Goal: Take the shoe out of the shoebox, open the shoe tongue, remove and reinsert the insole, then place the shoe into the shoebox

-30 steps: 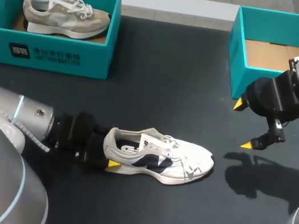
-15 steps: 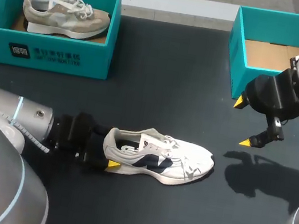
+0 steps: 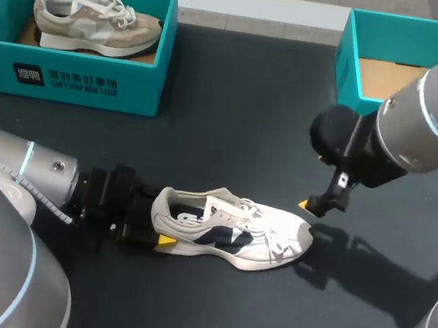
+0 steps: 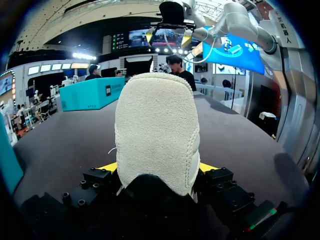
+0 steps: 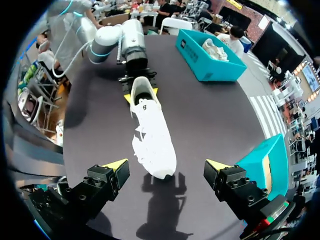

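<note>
The shoe [image 3: 233, 230] lies on the table [image 3: 236, 116], heel in the left end effector [image 3: 160, 220].

Head view: L hand [image 3: 160, 220] far finger hidden behind white shoe [image 3: 233, 230] heel. R hand [image 3: 314, 201] shows one yellow tip and a bit of the other, rest under its arm. R shoebox [image 3: 349, 64] partly covered by arm, cut by edge. L wrist view: heel blocks shoe's front.

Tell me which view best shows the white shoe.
Right wrist view: the whole white shoe from above, toe to heel. Head view shows its side; left wrist view only its heel, in the left gripper.
</note>
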You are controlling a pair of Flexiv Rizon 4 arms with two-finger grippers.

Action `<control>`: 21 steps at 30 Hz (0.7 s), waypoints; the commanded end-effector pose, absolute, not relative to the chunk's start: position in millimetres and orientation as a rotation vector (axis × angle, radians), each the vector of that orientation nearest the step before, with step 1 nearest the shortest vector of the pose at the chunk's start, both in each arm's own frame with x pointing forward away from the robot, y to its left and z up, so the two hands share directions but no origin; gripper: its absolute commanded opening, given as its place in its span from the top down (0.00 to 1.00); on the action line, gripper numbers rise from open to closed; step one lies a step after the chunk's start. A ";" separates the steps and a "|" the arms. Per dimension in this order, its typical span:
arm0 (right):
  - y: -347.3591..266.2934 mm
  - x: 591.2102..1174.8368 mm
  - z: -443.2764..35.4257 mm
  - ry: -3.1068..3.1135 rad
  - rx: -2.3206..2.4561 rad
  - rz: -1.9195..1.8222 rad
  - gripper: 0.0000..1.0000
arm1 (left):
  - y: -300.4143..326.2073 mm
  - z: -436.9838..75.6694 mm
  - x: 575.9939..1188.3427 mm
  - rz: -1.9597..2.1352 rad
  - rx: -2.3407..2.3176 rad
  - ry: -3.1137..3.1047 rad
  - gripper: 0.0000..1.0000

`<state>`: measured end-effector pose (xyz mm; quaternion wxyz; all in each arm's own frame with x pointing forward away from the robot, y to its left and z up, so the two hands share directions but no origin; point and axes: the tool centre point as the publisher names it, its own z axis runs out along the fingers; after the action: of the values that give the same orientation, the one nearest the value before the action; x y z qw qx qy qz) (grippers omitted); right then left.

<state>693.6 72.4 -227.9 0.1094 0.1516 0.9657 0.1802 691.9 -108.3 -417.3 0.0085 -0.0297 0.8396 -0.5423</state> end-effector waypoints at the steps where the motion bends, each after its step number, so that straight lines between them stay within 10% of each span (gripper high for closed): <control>1: 81.9 695.4 -230.4 2.665 1.018 0.424 0.00 | -111.3 -425.0 690.8 -1.693 -0.094 2.624 1.00; 21: 129.4 708.6 -251.2 2.553 1.267 0.419 0.00 | -111.3 -425.0 690.8 -1.693 -0.094 2.624 1.00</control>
<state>692.4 95.8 -233.6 0.1175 0.4310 0.8797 0.1627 691.9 -108.3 -417.4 0.0086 -0.0298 0.8396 -0.5423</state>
